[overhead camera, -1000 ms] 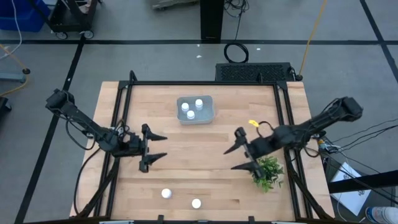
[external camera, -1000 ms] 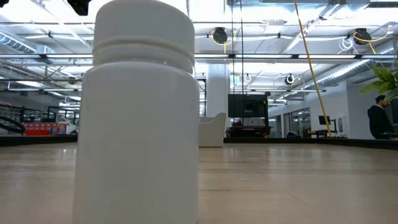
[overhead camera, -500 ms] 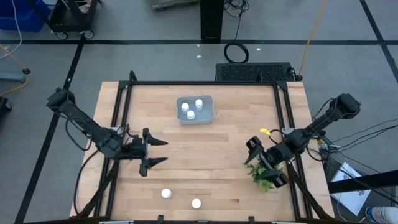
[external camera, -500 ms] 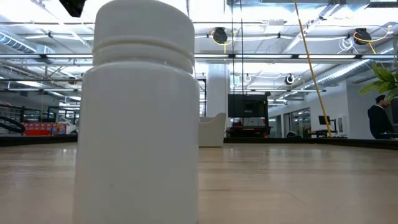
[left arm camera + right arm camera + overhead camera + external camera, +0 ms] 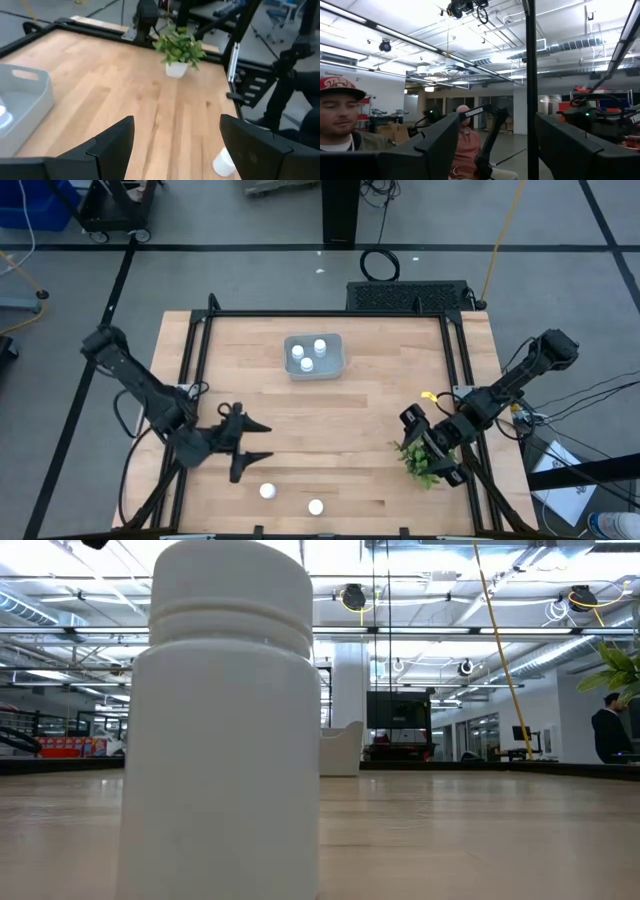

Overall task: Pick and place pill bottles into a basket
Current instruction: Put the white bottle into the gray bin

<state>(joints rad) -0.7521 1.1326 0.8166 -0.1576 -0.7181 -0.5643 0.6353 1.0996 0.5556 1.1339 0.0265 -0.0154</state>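
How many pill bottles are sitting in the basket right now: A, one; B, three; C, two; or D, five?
B: the high view shows three white pill bottles inside the basket, while two more bottles stand on the table's near edge, outside it.

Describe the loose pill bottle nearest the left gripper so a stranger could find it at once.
Start at the wooden table and go to its near edge, where two white pill bottles stand apart from the basket. Take the bottle just below the open left gripper; the other bottle is farther right.
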